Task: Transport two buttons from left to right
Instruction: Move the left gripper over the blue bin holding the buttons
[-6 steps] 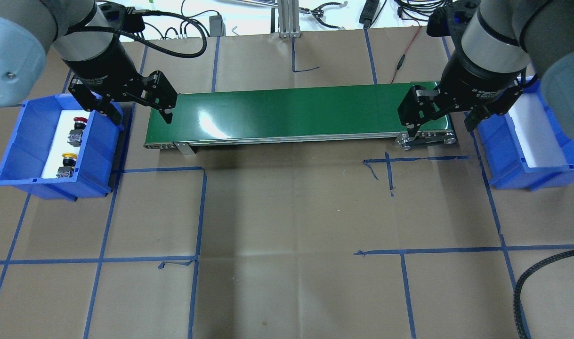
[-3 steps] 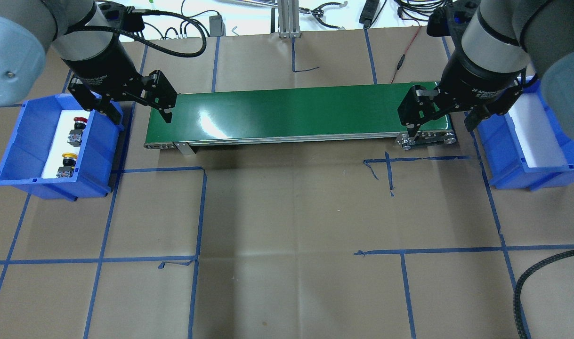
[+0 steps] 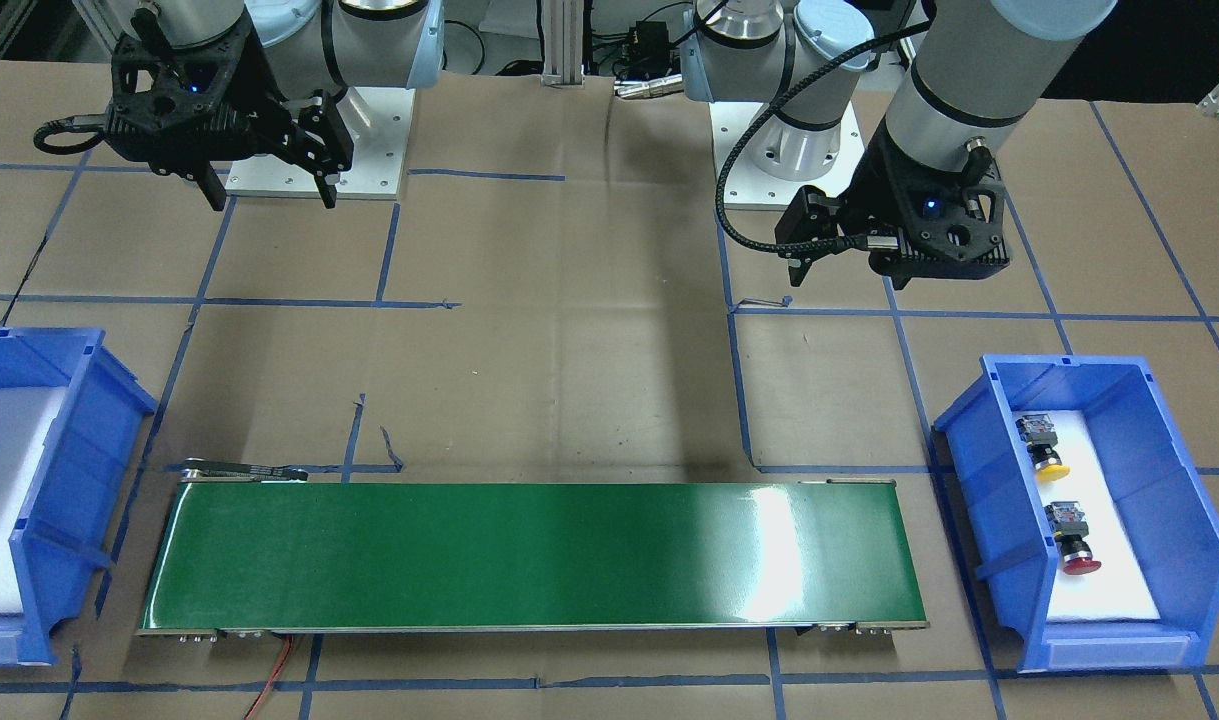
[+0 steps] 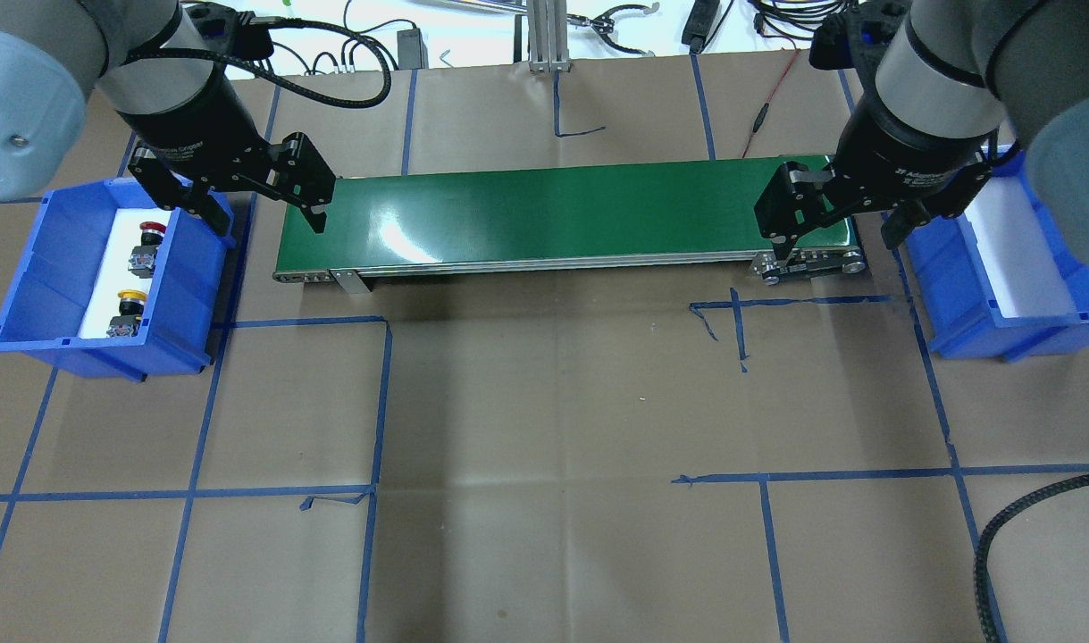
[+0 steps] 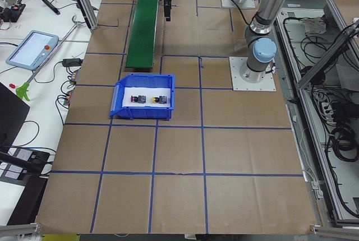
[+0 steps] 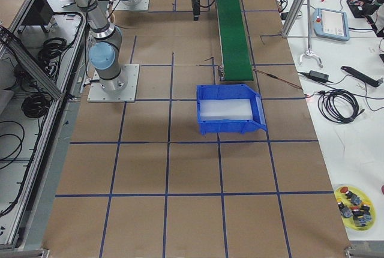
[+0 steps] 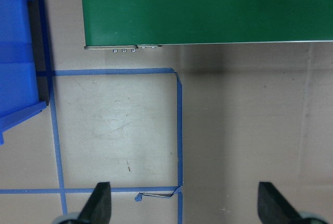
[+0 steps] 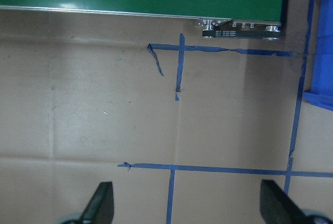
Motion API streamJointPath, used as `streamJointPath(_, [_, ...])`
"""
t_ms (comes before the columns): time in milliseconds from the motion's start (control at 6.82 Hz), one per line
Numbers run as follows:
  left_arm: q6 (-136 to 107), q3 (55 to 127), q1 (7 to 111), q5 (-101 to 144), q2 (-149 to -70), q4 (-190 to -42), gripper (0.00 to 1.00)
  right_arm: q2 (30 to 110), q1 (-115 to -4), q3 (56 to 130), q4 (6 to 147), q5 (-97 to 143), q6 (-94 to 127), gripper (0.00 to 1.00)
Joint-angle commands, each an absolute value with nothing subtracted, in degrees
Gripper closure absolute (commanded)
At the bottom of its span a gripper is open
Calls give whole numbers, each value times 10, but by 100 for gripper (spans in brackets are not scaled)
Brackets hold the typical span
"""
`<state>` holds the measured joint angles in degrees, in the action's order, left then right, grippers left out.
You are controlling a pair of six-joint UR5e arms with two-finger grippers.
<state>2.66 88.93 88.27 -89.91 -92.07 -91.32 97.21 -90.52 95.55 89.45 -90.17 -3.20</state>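
Both buttons are lying in the blue bin [image 4: 62,268] at the left edge of the overhead view, on its white liner. The red button [image 4: 146,243] is sitting toward the top of the frame and the yellow button [image 4: 126,313] just below it, and the two are not touching. Each is lying on its side with its long axis running up and down the frame, along the bin. The caps are pointing toward the top edge and the grey rear blocks toward the bottom edge.

The left gripper [image 4: 265,214] is hovering over the bin's upper right corner and the left end of the green conveyor belt [image 4: 553,214], its jaws spread wide and holding nothing. From those jaws the red button is lying to the left and slightly down the frame, and the yellow one further down, so the red is looking like the nearer pick. The jaws are opening roughly across the frame, crossing the buttons' long axis, which I judge is suiting a pinch on the black barrel with little wrist turn.

The right gripper [image 4: 834,237], jaws likewise spread and empty, is hanging over the belt's right end beside the other blue bin [image 4: 964,304]. It is well apart from both buttons, so the left arm is plainly the nearer.
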Motion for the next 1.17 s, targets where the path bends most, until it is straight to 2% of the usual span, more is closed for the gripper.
streamJointPath(0, [27, 882, 878, -899, -921, -912, 0, 972, -905, 956, 895, -902, -32, 0])
streamJointPath(440, [96, 882, 818, -905, -918, -907, 0, 968, -906, 956, 894, -902, -32, 0])
streamJointPath(1026, [330, 898, 598, -904, -903, -906, 0, 968, -906, 956, 893, -902, -32, 0])
